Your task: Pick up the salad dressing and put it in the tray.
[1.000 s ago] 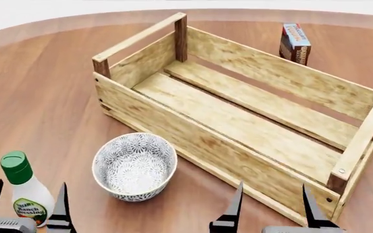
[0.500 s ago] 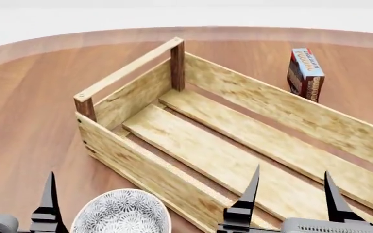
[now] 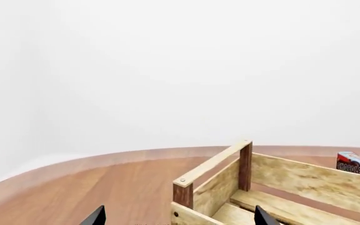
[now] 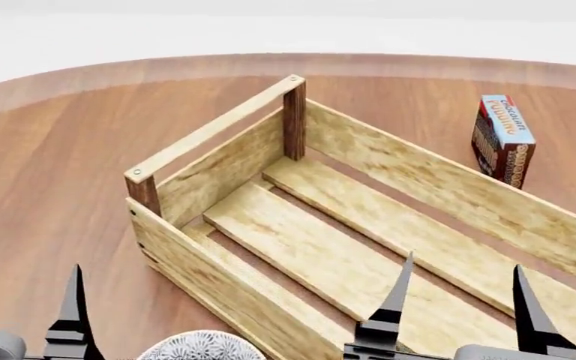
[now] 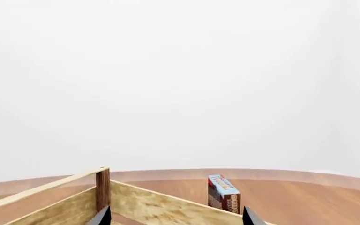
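Observation:
The salad dressing bottle is out of view in every frame. The tray is a light-wood slatted crate [image 4: 420, 171] with dark corner posts, standing empty in the middle of the head view. It also shows in the left wrist view [image 3: 213, 191] and the right wrist view [image 5: 158, 205]. My left gripper [image 4: 23, 268] is open and empty at the bottom left, in front of the crate's near left corner. My right gripper [image 4: 463, 262] is open and empty over the crate's near wall. Each gripper's dark tips stand wide apart in the left wrist view [image 3: 178, 215] and the right wrist view [image 5: 176, 215].
A blue-and-brown pudding box [image 4: 504, 139] stands upright behind the crate at the far right; it also shows in the wrist views [image 3: 357, 163] [image 5: 224, 192]. The rim of a white patterned bowl [image 4: 204, 346] shows at the bottom edge. The round wooden table [image 4: 48, 172] extends to the left.
The head view has lifted away from the near table edge: the bottle has dropped out of view and the bowl has slid to the bottom edge. Both grippers stay open.

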Controlling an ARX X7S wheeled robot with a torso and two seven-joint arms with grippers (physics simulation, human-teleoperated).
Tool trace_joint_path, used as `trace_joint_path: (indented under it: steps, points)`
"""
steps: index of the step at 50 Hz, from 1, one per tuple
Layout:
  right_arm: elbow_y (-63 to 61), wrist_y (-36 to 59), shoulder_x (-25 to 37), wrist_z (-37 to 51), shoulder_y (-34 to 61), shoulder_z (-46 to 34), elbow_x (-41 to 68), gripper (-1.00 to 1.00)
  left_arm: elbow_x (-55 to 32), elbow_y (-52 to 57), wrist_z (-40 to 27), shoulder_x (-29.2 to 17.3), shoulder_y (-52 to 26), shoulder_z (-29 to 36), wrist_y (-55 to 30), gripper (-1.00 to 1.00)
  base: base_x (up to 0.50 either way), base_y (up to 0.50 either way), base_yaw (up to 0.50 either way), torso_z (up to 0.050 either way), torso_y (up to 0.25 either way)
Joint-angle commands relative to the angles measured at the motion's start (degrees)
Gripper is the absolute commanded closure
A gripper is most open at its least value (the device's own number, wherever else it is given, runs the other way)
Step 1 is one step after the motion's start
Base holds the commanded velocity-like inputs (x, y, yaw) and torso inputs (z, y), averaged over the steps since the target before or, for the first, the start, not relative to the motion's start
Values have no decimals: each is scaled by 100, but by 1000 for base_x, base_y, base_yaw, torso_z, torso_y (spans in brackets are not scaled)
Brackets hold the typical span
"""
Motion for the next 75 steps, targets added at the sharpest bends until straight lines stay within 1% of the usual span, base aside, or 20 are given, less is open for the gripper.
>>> trace_joint_path:
  steps: [1,75]
  points:
    - [2,-223,40,-10,-69,-19,87,-100,-27,-1,-51,-42,9,33,30,-100,0,0,500,0,0]
    - [10,-354,359,26,-114,-298,363,-100,-169,-39,-252,-217,-26,173,106,-100,0,0,493,0,0]
